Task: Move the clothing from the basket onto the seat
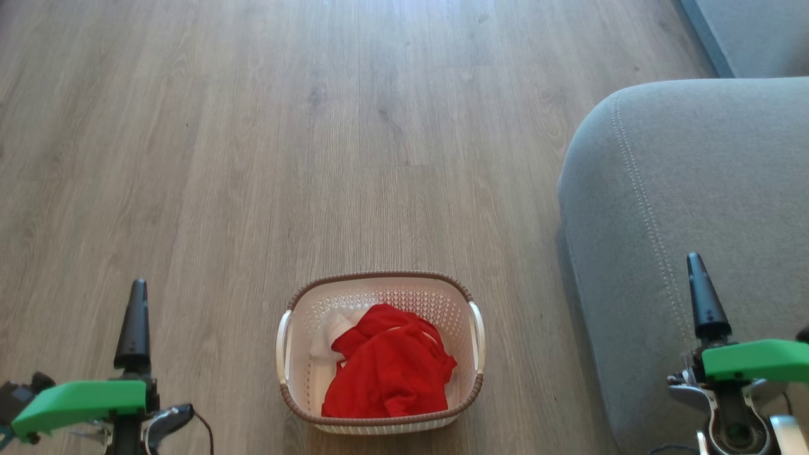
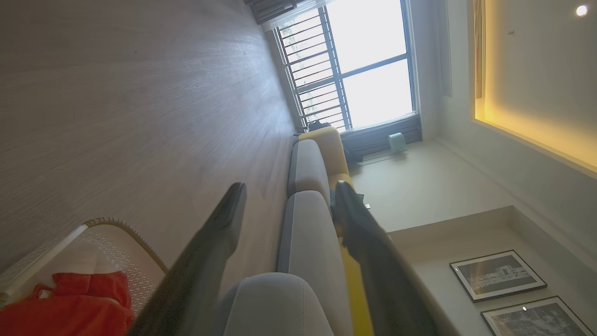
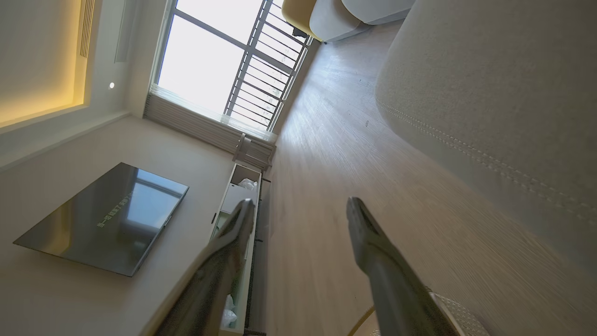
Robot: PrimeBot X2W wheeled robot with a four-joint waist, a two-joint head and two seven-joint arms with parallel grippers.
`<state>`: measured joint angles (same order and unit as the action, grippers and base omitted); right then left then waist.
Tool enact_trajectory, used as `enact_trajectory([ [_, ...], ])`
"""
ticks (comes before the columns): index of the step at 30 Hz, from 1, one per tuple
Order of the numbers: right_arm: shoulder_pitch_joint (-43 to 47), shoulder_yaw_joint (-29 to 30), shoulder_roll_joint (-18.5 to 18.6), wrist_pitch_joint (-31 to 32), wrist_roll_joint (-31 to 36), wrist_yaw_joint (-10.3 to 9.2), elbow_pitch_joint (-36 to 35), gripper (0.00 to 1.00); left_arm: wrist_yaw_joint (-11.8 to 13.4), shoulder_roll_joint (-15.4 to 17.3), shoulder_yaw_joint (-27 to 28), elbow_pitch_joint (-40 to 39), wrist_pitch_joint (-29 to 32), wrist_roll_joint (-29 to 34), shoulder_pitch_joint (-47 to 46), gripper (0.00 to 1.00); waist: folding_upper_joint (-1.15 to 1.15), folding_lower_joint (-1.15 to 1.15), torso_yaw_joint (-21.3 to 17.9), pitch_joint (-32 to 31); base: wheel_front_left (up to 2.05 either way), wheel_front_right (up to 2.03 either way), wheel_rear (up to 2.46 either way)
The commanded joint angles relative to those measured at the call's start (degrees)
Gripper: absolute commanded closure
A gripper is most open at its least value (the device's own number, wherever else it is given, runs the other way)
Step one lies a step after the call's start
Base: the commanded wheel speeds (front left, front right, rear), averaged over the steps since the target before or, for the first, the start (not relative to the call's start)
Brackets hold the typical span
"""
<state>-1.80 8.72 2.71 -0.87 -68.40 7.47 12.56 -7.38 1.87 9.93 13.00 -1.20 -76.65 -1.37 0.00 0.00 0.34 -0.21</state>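
Left tool (image 2: pixel 289 186) and right tool (image 3: pixel 301 203), fingers wide apart, empty.

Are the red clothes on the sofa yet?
No, the clothing lies inside the basket, which stands on the floor beside the seat.

Head view: from high up, looking down at the floor (image 1: pixel 253 158), with the basket (image 1: pixel 379 276) near the bottom middle and the seat (image 1: pixel 695 189) at the right. Left wrist view: low, tipped sideways, close to the basket, looking along the floor to a window (image 2: pixel 373 70). Right wrist view: low, tipped too, close beside the seat, facing that same window. Shared by all: floor, seat
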Motion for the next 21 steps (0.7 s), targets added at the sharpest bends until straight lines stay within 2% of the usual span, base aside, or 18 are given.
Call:
enact_trajectory([
  [1, -3.08, -0.72, 0.21, -0.7, 2.12, 0.02, -2.88, 0.0, -0.05, 0.52, 1.42, -2.9, -0.57, 1.41, -3.2, 0.0, 0.0, 0.0, 0.03, 0.01, 0.0, 0.0, 0.0],
  [13, -4.44, -4.08, 0.2, -2.74, 17.57, 0.02, -9.29, 0.0, -0.04, 0.6, 2.55, -7.94, -2.59, 9.22, -3.91, 0.0, 0.0, 0.0, -0.52, 0.18, 0.0, 0.0, 0.0],
  [21, -4.7, -5.8, 0.2, -4.1, 26.79, 0.02, -11.83, 0.0, 2.73, 0.64, 2.11, -13.03, -3.93, 17.29, -4.53, 0.0, 0.0, 0.0, -0.27, 0.49, 0.0, 0.0, 0.0],
])
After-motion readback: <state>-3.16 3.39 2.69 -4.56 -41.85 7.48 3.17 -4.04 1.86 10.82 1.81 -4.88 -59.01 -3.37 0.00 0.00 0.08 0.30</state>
